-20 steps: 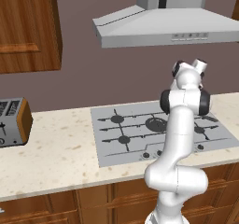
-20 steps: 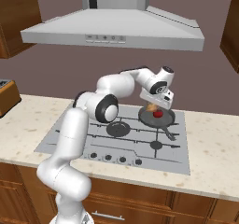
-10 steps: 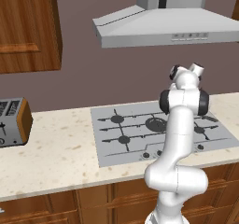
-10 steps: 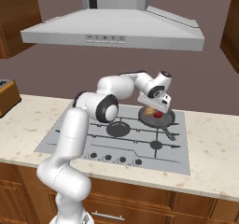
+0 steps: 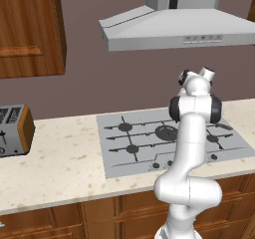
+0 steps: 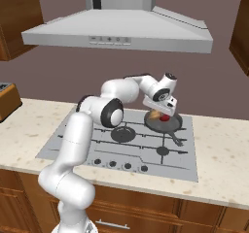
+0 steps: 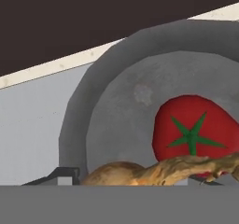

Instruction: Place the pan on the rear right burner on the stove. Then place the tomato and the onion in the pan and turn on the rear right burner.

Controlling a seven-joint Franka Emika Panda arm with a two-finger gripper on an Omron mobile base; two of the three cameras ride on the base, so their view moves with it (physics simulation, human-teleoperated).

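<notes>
We see the pan (image 6: 164, 123) sitting on the stove (image 6: 73, 139) at its far right, with the tomato (image 7: 193, 136) lying inside it. Our gripper (image 6: 160, 114) hangs just above the pan with the onion (image 7: 154, 172) between its jaws, though we cannot tell whether they clamp it.

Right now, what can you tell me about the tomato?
The tomato is small, glossy and red, with a green star-shaped top facing the hand camera. It sits inside the dark grey pan on the stove, whole and unmarked. The onion's dry stem crosses in front of its lower edge.
</notes>
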